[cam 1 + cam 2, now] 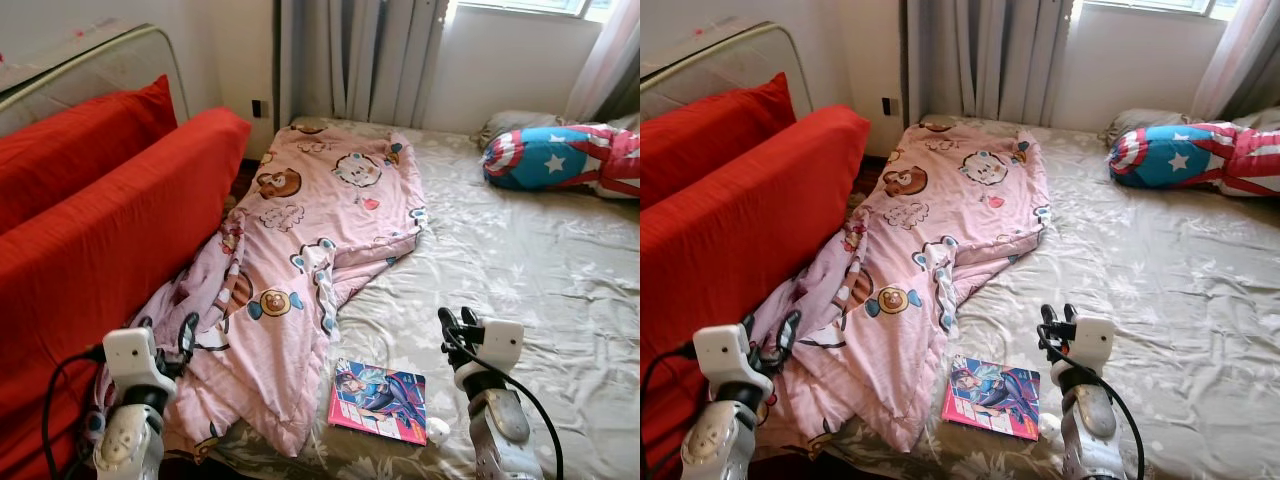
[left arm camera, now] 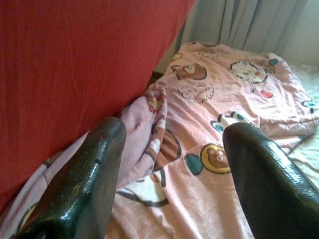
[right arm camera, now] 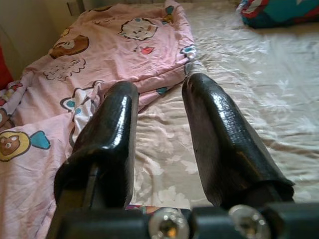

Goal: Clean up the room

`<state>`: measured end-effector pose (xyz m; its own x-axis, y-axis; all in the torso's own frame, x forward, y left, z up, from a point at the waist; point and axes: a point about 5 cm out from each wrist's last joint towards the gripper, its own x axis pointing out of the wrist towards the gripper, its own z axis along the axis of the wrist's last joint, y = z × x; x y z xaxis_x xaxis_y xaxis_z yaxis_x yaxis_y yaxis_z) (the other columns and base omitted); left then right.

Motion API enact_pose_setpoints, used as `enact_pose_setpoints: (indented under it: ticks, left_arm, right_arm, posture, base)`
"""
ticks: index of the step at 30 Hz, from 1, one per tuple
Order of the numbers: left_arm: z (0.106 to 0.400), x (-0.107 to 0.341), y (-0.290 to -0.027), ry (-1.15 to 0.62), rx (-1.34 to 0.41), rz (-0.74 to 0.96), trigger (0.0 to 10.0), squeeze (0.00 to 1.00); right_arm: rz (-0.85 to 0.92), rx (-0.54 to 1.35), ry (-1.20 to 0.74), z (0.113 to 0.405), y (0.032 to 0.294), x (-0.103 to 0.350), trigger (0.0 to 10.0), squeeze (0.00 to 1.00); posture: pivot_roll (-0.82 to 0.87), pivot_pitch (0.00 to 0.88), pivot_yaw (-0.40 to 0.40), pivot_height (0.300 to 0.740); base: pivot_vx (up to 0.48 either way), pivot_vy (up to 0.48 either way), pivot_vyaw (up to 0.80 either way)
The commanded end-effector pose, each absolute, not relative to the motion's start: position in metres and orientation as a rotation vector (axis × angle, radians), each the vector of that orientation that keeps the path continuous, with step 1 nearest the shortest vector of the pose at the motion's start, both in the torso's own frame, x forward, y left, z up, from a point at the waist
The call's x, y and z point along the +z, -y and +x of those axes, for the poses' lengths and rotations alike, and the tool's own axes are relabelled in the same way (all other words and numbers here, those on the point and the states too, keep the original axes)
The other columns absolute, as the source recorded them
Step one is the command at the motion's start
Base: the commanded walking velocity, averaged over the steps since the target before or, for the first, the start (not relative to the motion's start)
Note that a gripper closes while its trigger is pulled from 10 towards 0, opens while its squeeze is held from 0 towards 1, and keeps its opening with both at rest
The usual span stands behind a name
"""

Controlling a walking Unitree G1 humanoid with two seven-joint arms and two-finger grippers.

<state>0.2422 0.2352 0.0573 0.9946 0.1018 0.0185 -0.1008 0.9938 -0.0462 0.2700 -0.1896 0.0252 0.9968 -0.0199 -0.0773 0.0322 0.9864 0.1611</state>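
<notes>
**Bed still untidy, both arms poised at its near edge**

A pink cartoon-print blanket (image 1: 300, 250) lies rumpled along the bed's left side, its lower end spilling off the near left corner against the red sofa cushions (image 1: 110, 220). A comic book (image 1: 380, 400) sits flat at the near edge of the bed (image 1: 520, 260), just beside the blanket's hem, with a small white object (image 1: 437, 430) touching its right corner. A star-patterned pillow (image 1: 560, 157) rests at the far right corner.

The left end effector (image 1: 185, 335) hovers over the hanging blanket, fingers spread apart and empty. The right end effector (image 1: 455, 325) hangs above the bare sheet, right of the book, fingers likewise parted, holding nothing.

Likely risks: pinching only one loose layer of blanket would let the rest slide to the floor; dragging the blanket could sweep the book off the edge.

The blanket's lowest folds are hidden behind the left arm, and the white object is too small to identify.
</notes>
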Motion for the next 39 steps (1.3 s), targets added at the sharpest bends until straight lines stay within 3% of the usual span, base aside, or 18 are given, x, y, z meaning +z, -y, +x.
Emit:
enact_pose_setpoints:
  ticks: [1, 12, 39]
  left_arm:
    - [0.241, 0.06, -0.232, 0.028, 0.095, -0.044, 10.0, 0.0]
    - [0.228, 0.063, -0.232, 0.012, 0.102, -0.038, 10.0, 0.0]
    - [0.233, 0.064, -0.214, 0.005, 0.061, -0.066, 10.0, 0.0]
  right_arm:
    - [0.159, -0.045, -0.063, 0.267, 0.193, 0.028, 10.0, 0.0]
    - [0.135, -0.043, -0.122, 0.257, 0.196, 0.026, 10.0, 0.0]
    - [0.122, 0.008, -0.115, 0.263, 0.184, 0.035, 10.0, 0.0]
  posture:
    - [0.04, 0.0, -0.075, 0.74]
    - [0.05, 0.0, -0.088, 0.73]
    - [0.06, 0.0, -0.123, 0.69]
  base:
    - [0.0, 0.0, 0.0]
    - [0.0, 0.0, 0.0]
    - [0.0, 0.0, 0.0]
